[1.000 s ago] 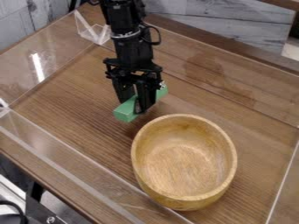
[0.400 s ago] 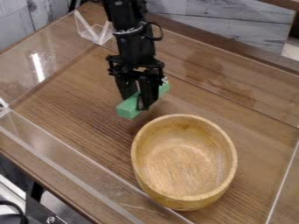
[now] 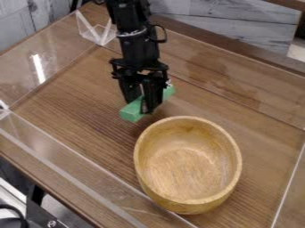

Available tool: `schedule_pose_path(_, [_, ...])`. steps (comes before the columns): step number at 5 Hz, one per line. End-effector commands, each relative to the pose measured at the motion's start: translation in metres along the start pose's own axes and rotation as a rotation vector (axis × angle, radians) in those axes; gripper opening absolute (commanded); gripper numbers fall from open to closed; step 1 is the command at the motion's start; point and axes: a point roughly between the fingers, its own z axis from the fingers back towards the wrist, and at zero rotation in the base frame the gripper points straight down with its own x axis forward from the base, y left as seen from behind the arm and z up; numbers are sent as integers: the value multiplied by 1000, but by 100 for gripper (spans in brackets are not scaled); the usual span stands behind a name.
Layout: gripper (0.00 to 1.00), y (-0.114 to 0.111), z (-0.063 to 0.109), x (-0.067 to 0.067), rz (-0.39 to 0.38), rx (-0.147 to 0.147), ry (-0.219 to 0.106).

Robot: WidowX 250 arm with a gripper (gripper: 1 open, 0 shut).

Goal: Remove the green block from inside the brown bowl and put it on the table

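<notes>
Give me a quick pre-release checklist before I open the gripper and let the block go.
1. green block out of the brown bowl: ok.
2. gripper shut on the block: ok.
3. Block's lower end touching the table: cannot tell.
4. Block clear of the bowl rim: ok, small gap visible.
5. Bare tabletop beside the block to land on: ok.

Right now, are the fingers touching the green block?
Touching. The camera view shows the dark fingers shut on the green block, with no gap, beside the bowl.
</notes>
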Motion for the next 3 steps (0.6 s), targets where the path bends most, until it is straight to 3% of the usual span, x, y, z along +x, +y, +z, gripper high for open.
schedule_pose_path(1, [0,3,17,10,-2,11,-58])
schedule_pose_path(3, [0,4,16,12,-2,1,-55])
